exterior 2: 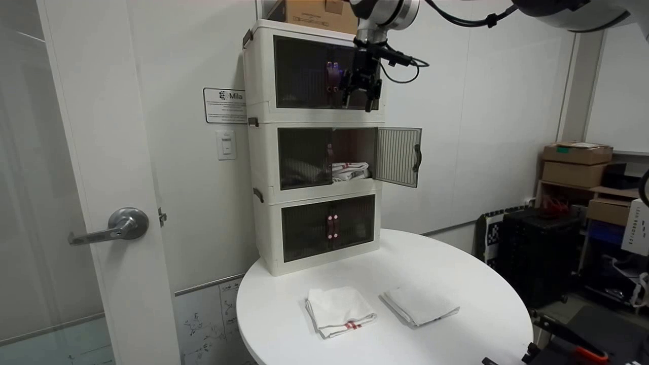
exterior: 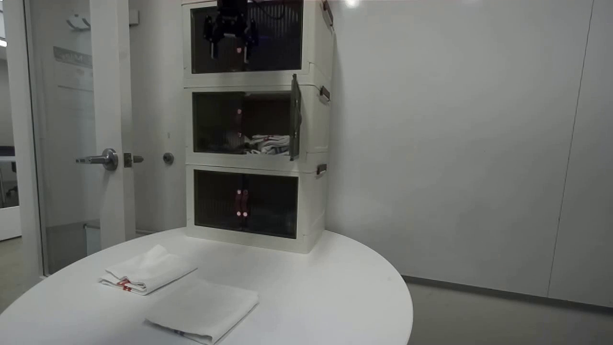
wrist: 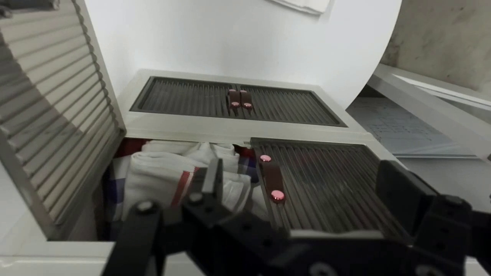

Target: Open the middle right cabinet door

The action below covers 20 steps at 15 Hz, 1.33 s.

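Note:
The middle right cabinet door, a dark smoky ribbed panel, stands swung outward in both exterior views (exterior: 295,120) (exterior 2: 398,156). In the wrist view the door (wrist: 63,96) is at the left. Its dark handle (exterior 2: 417,158) is near the free edge. White cloths (exterior: 270,143) (exterior 2: 350,171) (wrist: 157,176) lie in the opened compartment. The middle left door (exterior: 218,122) (exterior 2: 305,158) (wrist: 326,180) is closed. My gripper (exterior: 230,56) (exterior 2: 357,106) is open and empty, fingers down, in front of the top tier and above the middle tier. Its fingers (wrist: 303,174) are wide apart and touch nothing visible.
The white three-tier cabinet (exterior: 313,203) (exterior 2: 263,152) stands on a round white table (exterior: 330,297) (exterior 2: 456,268). Two folded cloths (exterior: 148,268) (exterior: 206,306) lie on the table. A cardboard box (exterior 2: 319,14) sits on top. A room door with a lever handle (exterior 2: 129,224) is beside the cabinet.

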Each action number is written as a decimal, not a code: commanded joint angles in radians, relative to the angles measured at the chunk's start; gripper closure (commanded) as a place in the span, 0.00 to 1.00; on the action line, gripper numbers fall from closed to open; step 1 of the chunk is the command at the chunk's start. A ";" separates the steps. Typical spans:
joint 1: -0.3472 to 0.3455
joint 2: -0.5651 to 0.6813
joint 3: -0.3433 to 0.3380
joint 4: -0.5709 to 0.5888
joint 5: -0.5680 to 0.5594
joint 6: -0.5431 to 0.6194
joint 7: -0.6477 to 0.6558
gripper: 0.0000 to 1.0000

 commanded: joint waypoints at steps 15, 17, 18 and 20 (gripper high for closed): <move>0.030 -0.460 -0.044 -0.884 0.002 0.360 -0.030 0.00; 0.028 -0.469 -0.050 -0.957 -0.003 0.450 -0.054 0.00; 0.028 -0.473 -0.054 -0.992 -0.032 0.521 -0.056 0.00; 0.027 -0.485 -0.061 -1.041 -0.036 0.662 -0.074 0.00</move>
